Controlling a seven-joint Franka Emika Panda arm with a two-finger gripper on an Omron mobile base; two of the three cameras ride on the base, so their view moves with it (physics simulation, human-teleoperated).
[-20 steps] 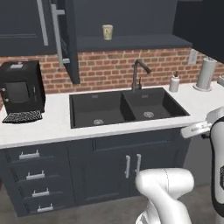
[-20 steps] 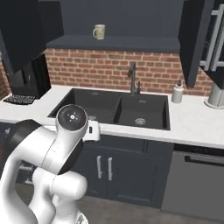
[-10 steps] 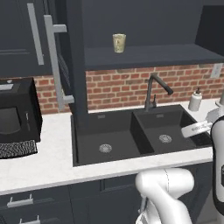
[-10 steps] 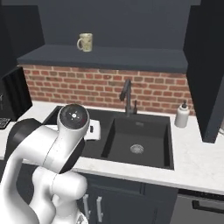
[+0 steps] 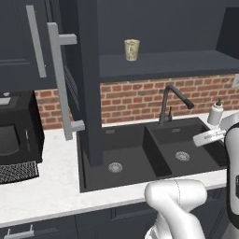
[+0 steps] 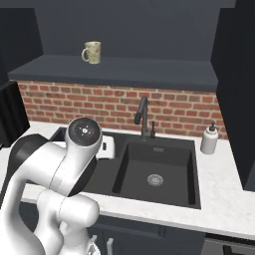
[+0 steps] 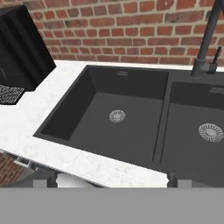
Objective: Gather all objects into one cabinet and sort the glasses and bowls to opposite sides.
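The cream mottled cup [image 5: 131,49] stands upright on the shelf of the dark slate-grey cabinet [image 5: 163,65], its long axis vertical and its mouth facing up. In the left base view it sits in the upper middle of the frame, near the left end of the shelf and just right of the open cabinet door [image 5: 88,84], whose long light-grey bar handle [image 5: 63,86] runs vertically down the left part of the frame. In the right base view the cup [image 6: 91,52] is in the upper left, and a small handle shows on its left side, pointing toward the frame's left edge.

Below the shelf a red brick wall [image 6: 119,107] backs a white marbled counter [image 6: 221,196] with a black double sink [image 7: 131,118] set into it. A dark faucet [image 5: 170,102] rises at the back of the sink, and a white soap dispenser [image 6: 209,139] stands on the counter at its right. A black coffee machine [image 5: 16,130] sits on the counter at the left edge of the left base view.

The gripper [image 7: 111,178] hangs over the near rim of the sink, well below the cup, with its jaws spread wide apart and nothing between them; the two dark fingertips [image 7: 43,178] sit at the bottom of the hand view.
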